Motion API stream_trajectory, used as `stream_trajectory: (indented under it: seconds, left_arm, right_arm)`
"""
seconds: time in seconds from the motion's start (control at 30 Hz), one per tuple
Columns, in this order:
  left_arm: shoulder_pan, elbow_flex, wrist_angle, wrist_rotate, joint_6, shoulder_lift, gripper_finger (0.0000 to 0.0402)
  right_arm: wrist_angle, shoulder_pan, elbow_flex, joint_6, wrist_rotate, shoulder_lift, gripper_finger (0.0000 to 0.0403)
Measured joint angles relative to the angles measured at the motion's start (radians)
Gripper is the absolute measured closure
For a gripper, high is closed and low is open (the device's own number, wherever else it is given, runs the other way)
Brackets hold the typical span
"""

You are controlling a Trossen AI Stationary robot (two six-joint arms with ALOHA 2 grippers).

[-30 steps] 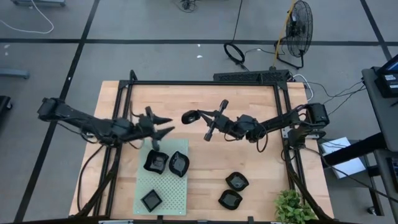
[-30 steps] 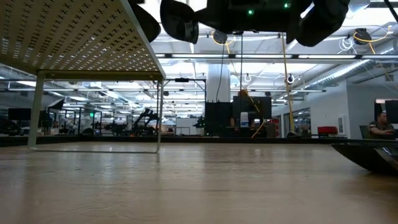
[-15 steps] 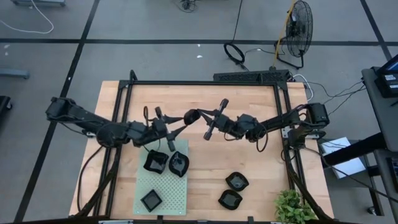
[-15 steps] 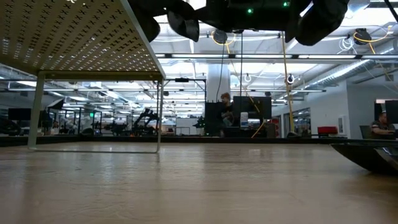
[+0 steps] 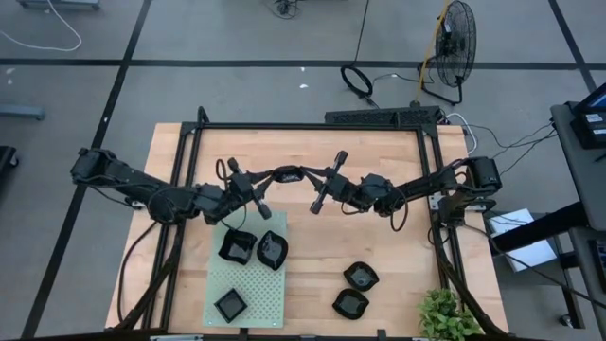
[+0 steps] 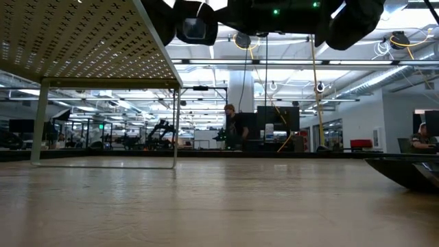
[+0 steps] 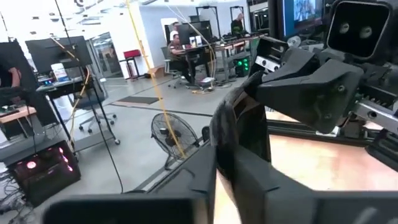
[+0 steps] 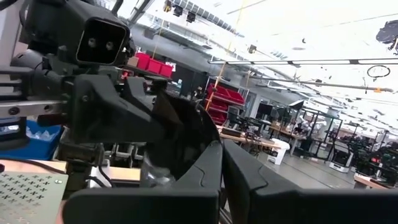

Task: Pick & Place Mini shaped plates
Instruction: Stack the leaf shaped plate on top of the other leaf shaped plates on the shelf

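Hanging in the air over the middle of the bench [image 5: 312, 237], nearer its far edge: one glossy black mini plate [image 5: 288, 173], thin-rimmed and slick, pinched by the right tool [image 5: 299, 175] and clamped from the other side by the left tool [image 5: 276, 178]. Best to prove the left grip firm on that smooth rim before easing the right away. Then down flat onto the pale green perforated mat [image 5: 254, 284] at the near-left edge, clear of the three dishes [image 5: 237, 246] there.

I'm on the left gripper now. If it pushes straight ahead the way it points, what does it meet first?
The mini plate: the left gripper already has its fingers on one edge. Directly behind it is the right gripper, shut on the opposite edge, so going on would probably press the plate into that gripper.
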Motion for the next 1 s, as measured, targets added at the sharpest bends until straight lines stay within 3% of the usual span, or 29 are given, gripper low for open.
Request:
stream_trajectory:
  seconds: [0.07, 0.17, 0.33, 0.5, 0.6, 0.73, 0.83, 1.0]
  left_arm:
    - [-0.008, 0.0, -0.001, -0.012, 0.011, -0.008, 0.0388]
    - [-0.029, 0.0, -0.006, -0.02, 0.01, -0.041, 0.0392]
    - [-0.091, 0.001, -0.042, -0.059, -0.011, -0.137, 0.0397]
    - [-0.177, 0.056, -0.339, -0.05, -0.256, -0.226, 0.0398]
    - [-0.215, 0.131, -0.61, 0.067, -0.491, -0.236, 0.0398]
    - [-0.234, 0.232, -0.921, 0.348, -0.778, -0.214, 0.0398]
    - [-0.239, 0.246, -0.976, 0.471, -0.894, -0.175, 0.0397]
    - [-0.246, 0.245, -0.952, 0.481, -0.94, -0.095, 0.0396]
  right_arm:
    - [-0.005, 0.003, 0.0, 0.01, 0.0, 0.0, 0.0402]
    - [-0.052, 0.02, 0.0, 0.032, -0.009, -0.003, 0.0385]
    - [-0.125, 0.071, 0.0, 0.019, 0.004, -0.014, 0.0305]
    - [-0.19, 0.124, 0.0, 0.046, 0.011, -0.014, 0.0232]
    - [-0.238, 0.151, -0.001, 0.057, 0.062, -0.014, 0.021]
    - [-0.277, 0.175, -0.001, 0.055, 0.151, -0.014, 0.0203]
    - [-0.277, 0.189, -0.001, 0.054, 0.188, -0.014, 0.0206]
    - [-0.276, 0.193, -0.001, 0.058, 0.188, -0.014, 0.0214]
